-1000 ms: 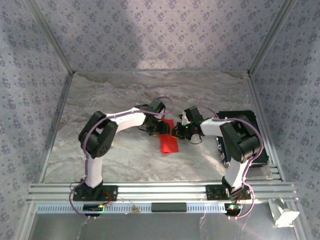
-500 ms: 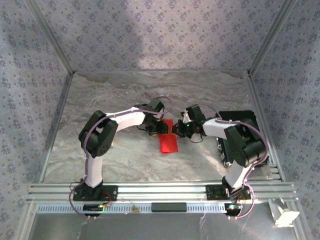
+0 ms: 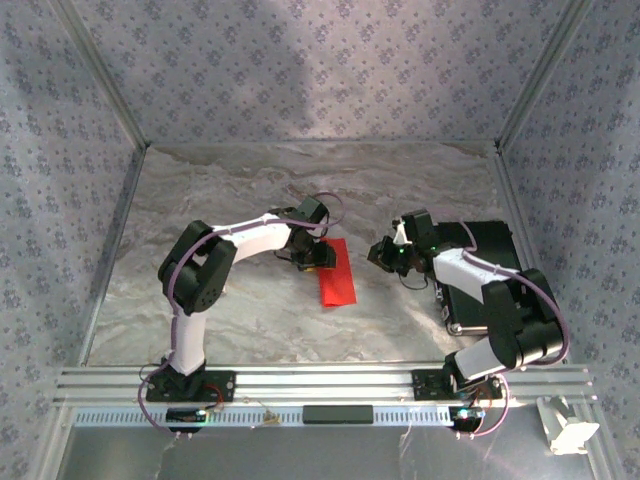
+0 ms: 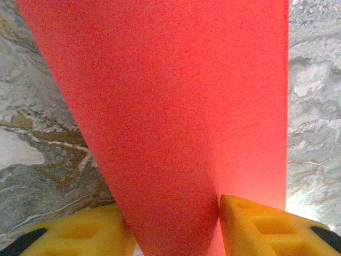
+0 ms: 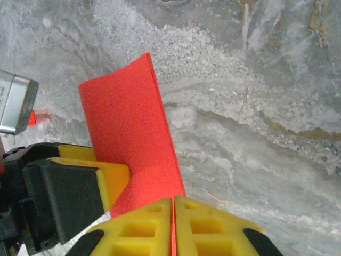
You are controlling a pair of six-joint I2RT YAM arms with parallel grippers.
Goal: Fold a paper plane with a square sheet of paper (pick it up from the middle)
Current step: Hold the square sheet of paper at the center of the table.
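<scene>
The left jaws grip the far end of the square sheet of paper point(image 3: 337, 278), a folded red strip lying mid-tabletop point(image 3: 230, 190), with one yellow pad point(image 4: 256, 224) at an edge and the other on top of the paper. The right jaws, pressed shut, have withdrawn rightward, well apart. The left arm alone now secures the fold.

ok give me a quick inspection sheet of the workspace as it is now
surface: grey marble-look table
job's things: red paper, folded to a narrow strip
clutter: black tray on the right side; white object outside the metal frame
hands: left hand at the paper's far end, grip unclear; right hand shut, apart from the paper
cables: purple cables along both arms
surroundings: patterned walls
</scene>
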